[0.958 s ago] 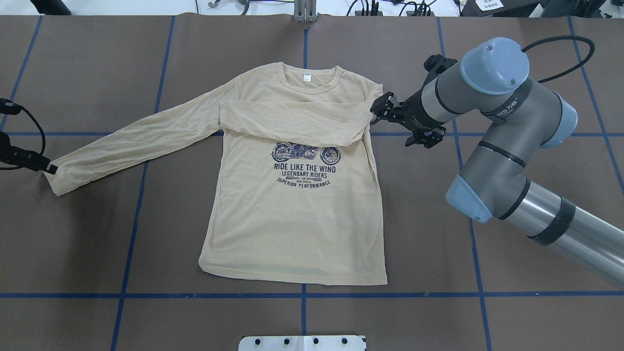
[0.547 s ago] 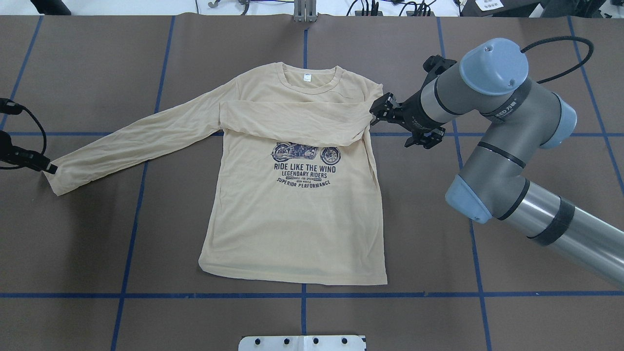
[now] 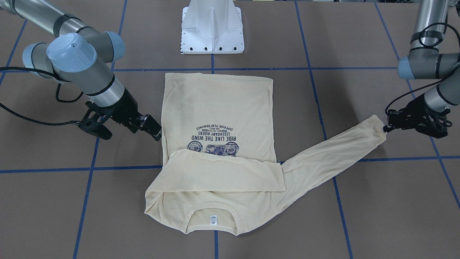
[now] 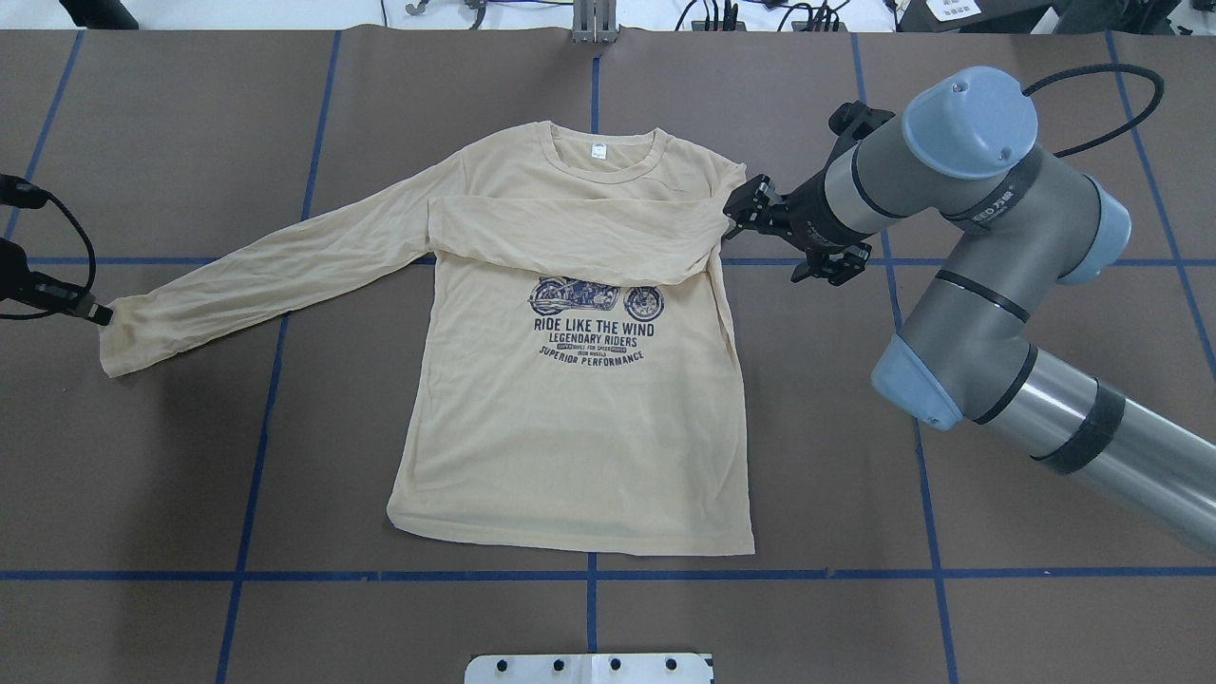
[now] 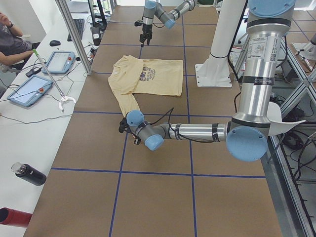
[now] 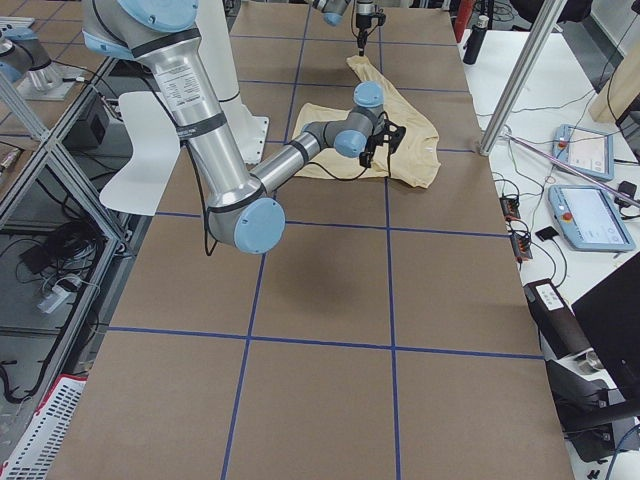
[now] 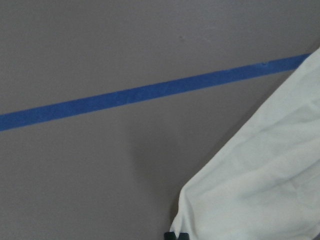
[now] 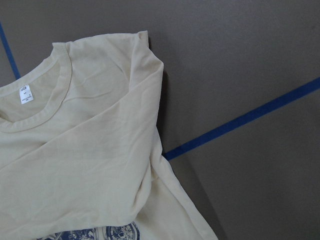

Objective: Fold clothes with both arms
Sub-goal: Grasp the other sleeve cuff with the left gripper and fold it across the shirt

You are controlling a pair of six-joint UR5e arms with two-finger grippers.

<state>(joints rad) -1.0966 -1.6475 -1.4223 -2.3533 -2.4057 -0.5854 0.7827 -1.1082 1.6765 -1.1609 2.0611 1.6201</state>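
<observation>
Moved: slight rise and inward drift of the left jaws since half a second ago, with the cuff [image 4: 123, 337] dragged along and bunched; right arm [image 4: 959, 190] nudged only a touch.
Left jaws: pinched shut on the cuff's end, apparently just clear of the table [image 4: 950, 617].
Right jaws: seemingly parted, holding nothing, hovering well above the table near the folded shoulder edge.
T-shirt [image 4: 570, 427]: flat on the table between the two sets of jaws, print up.
Folded sleeve [image 4: 570, 242]: already laid across the chest, starting near the right jaws.
Outstretched sleeve [image 4: 285, 271]: running out to the left jaws.
Handling: thin, light, limp; likely to sag, wrinkle and drag rather than hold shape.
Where to grip: cuff, hem or seam; lift before carrying across, with gentle tension.
</observation>
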